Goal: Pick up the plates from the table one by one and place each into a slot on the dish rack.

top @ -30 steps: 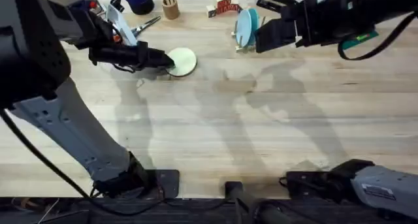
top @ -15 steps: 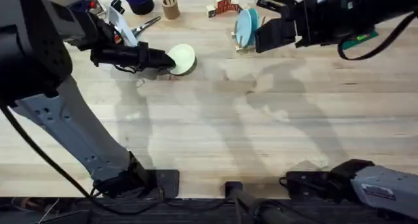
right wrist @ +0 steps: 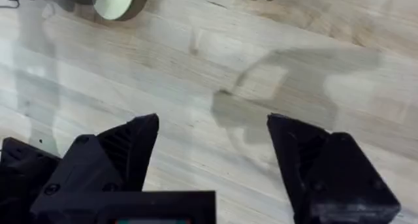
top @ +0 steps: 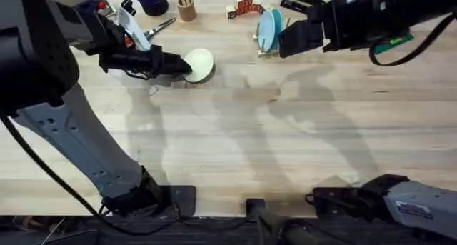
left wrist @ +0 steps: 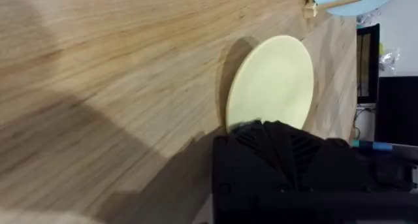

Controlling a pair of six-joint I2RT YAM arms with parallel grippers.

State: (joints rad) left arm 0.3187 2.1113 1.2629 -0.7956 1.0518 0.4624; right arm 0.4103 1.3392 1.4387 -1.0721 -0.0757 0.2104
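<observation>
- Pale wooden planks of the surface (top: 271, 138) run across my overhead view, with the arms' shadows lying over the middle of it.
- My left pincer (top: 187, 66) is out at the far left part of the surface, clamped on the near edge of the pale yellow plate (top: 201, 64). The plate looks tilted, with its far edge raised; I cannot tell whether any part of it touches the wood.
- From the left wrist camera the black finger housing covers the near rim of the pale yellow plate (left wrist: 271, 83), so the exact grip is hidden from me.
- The light blue plate (top: 270, 29) stands on edge in the dish rack (top: 268, 51) at the far side. The right arm's dark body covers part of the rack, and I can make out some pegs but not which slot holds the plate.
- My right pincer (right wrist: 212, 159) hangs above bare wood with its two fingers spread wide and nothing between them. Overhead, it sits just beside the rack.
- Along the far edge I see scissors (top: 161, 27), a wooden cup (top: 186, 9) and a dark blue jar (top: 151, 0) that is cut off by the frame.
</observation>
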